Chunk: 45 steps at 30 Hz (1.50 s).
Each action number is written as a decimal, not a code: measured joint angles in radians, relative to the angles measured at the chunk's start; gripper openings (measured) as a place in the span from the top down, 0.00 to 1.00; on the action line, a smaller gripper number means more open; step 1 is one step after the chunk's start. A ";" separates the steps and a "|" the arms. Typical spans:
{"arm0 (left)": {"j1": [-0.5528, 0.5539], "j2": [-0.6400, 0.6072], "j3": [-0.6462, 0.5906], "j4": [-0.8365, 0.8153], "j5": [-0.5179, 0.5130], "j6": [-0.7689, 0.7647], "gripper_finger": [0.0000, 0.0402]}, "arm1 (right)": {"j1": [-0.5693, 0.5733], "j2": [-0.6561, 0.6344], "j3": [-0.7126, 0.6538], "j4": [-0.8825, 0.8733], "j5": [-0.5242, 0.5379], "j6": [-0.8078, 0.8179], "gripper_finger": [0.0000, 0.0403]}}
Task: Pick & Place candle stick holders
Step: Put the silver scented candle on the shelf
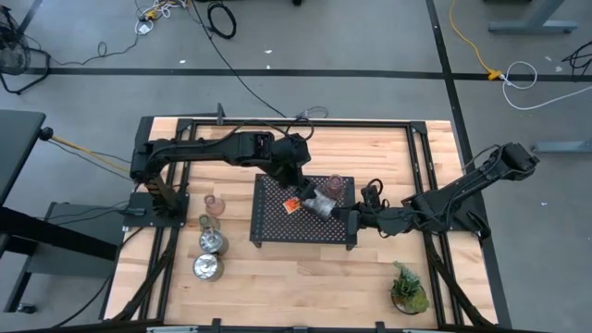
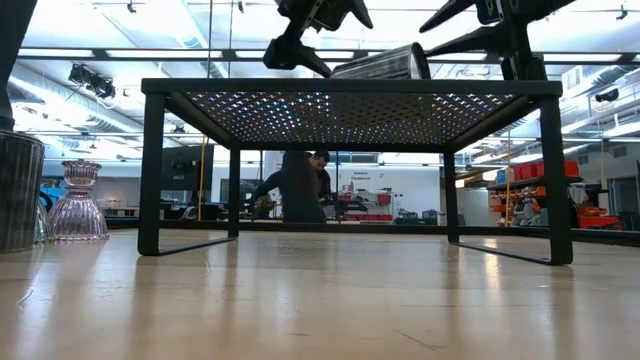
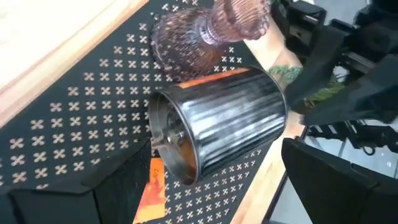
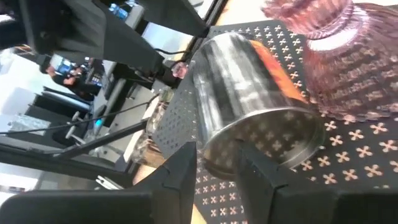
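A shiny silver candle stick holder (image 1: 323, 203) lies on its side over the black perforated tray (image 1: 277, 227), next to a pink glass holder (image 1: 335, 184) that stands on the tray. My right gripper (image 1: 351, 216) is shut on the silver holder's open end. My left gripper (image 1: 300, 190) is open; its fingers stand on either side of the holder's closed base (image 3: 177, 140) without touching it. On the table to the tray's left stand a pink glass holder (image 1: 214, 204), a greenish one (image 1: 204, 222) and two silver ones (image 1: 214, 242) (image 1: 207, 267). My right gripper holds the silver holder by the rim of its open end (image 4: 219, 163), one finger (image 4: 264, 180) inside the cup and the other (image 4: 183, 177) outside its wall. The fingers come nearly level from the table's right. The holder is tilted on its side (image 2: 382, 62), just above the tray.
An orange tag (image 1: 290, 205) lies on the tray under my left gripper. A small potted plant (image 1: 408, 289) stands at the near right of the table. Black frame rails run along the table's edges. A person (image 2: 300, 185) is in the room behind.
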 joint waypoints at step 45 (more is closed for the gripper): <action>-0.025 0.084 0.000 0.176 0.159 -0.038 0.10 | -0.016 0.000 0.001 -0.088 -0.031 0.070 0.74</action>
